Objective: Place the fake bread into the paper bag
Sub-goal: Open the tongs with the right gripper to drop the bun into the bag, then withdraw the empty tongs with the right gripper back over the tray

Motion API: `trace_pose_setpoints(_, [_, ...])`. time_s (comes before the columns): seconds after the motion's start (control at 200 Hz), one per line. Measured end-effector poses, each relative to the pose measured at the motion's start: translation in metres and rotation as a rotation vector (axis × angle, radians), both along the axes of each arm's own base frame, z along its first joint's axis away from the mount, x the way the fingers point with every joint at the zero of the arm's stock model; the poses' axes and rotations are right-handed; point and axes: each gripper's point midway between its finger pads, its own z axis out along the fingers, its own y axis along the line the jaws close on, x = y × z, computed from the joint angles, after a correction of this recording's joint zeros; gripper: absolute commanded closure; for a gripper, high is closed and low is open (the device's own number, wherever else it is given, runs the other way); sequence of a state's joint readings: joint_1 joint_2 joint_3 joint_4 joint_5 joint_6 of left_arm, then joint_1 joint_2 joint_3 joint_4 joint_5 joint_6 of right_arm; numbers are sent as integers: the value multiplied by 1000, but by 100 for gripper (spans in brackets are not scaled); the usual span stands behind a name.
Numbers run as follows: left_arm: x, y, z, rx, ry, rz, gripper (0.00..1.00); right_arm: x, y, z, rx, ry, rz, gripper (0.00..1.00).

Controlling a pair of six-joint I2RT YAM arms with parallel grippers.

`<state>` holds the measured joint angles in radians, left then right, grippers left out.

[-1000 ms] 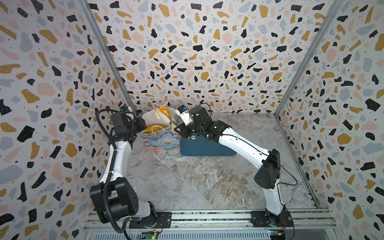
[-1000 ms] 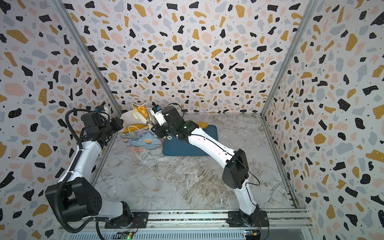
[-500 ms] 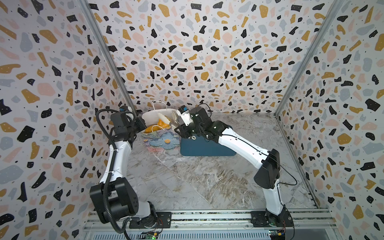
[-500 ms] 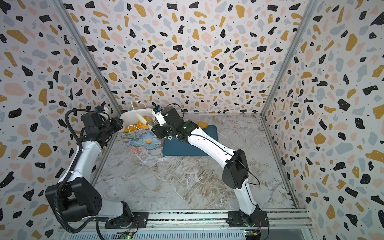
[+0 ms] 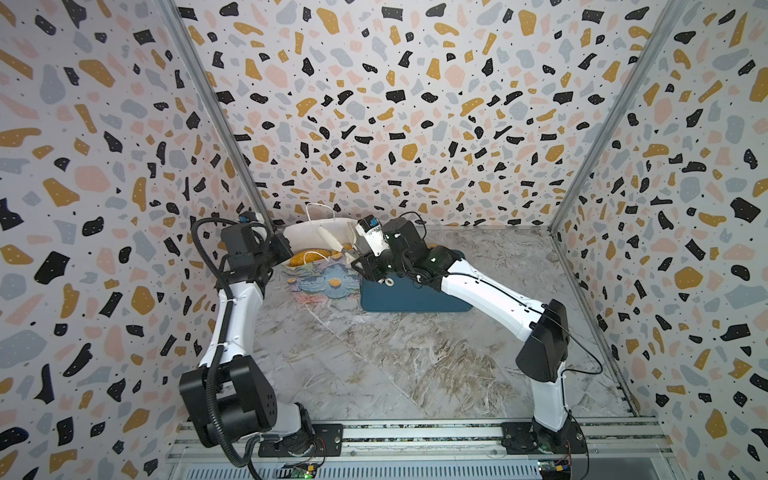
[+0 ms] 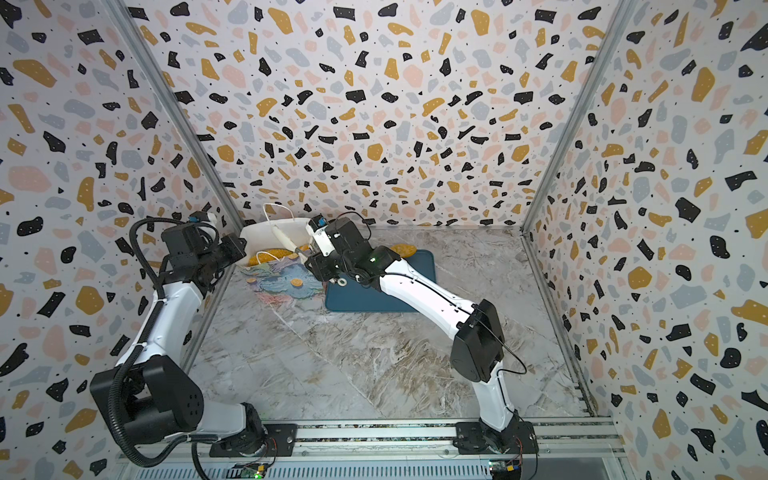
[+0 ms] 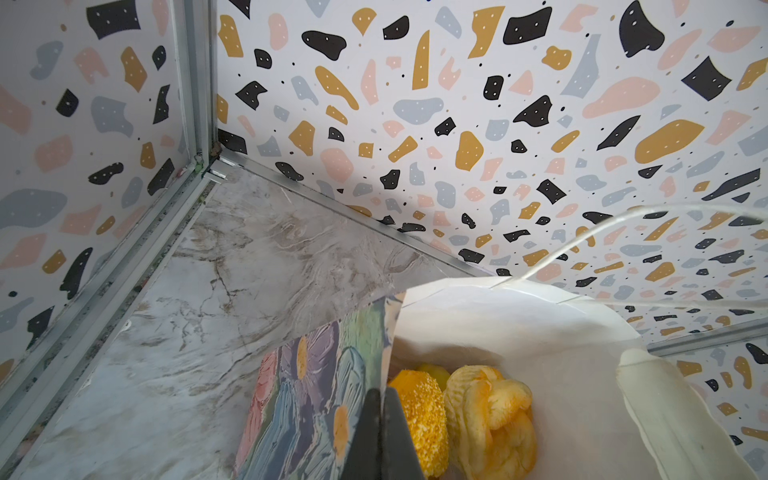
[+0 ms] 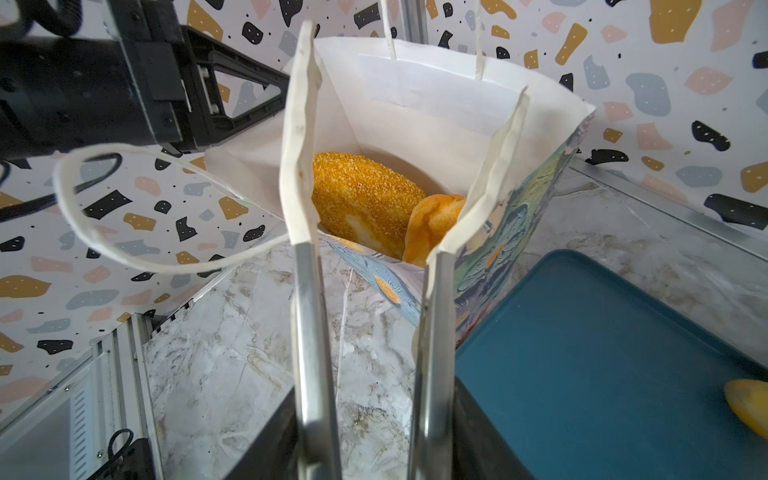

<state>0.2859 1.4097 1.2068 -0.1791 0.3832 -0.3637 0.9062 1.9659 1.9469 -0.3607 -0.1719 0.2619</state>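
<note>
The paper bag (image 5: 328, 282) (image 6: 291, 282) leans at the back left with its white mouth open. My left gripper (image 7: 380, 392) (image 5: 286, 249) is shut on the bag's (image 7: 519, 332) side wall at the rim. Inside the bag (image 8: 415, 104) lie pieces of the fake bread: a seeded loaf (image 8: 361, 199) (image 7: 419, 411) and a ridged golden piece (image 8: 432, 220) (image 7: 490, 407). My right gripper (image 8: 415, 58) (image 5: 334, 232) (image 6: 291, 232) is open, its long white-tipped fingers over the bag's mouth with nothing between them. Another bread (image 6: 404, 249) (image 8: 748, 403) lies on the tray's far side.
A dark blue tray (image 5: 415, 299) (image 6: 374, 299) (image 8: 602, 353) lies right of the bag, under my right arm. The back wall and the left corner post (image 7: 195, 83) stand close behind the bag. A cord handle (image 8: 124, 249) loops out of the bag's near side.
A golden bread that my right gripper held above the bag's mouth has dropped into the bag. The right gripper has opened. The left gripper has kept its hold on the bag.
</note>
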Motion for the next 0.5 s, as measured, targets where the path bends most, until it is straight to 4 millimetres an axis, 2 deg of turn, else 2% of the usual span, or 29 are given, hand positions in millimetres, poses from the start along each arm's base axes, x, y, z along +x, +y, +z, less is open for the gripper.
trace_pose_setpoints(0.3, [0, 0, 1, 1, -2, 0, 100, -15, -16, 15, 38, -16, -6, 50])
trace_pose_setpoints(0.501, [0, 0, 1, 1, -2, 0, 100, -20, -25, 16, 52, -24, -14, 50])
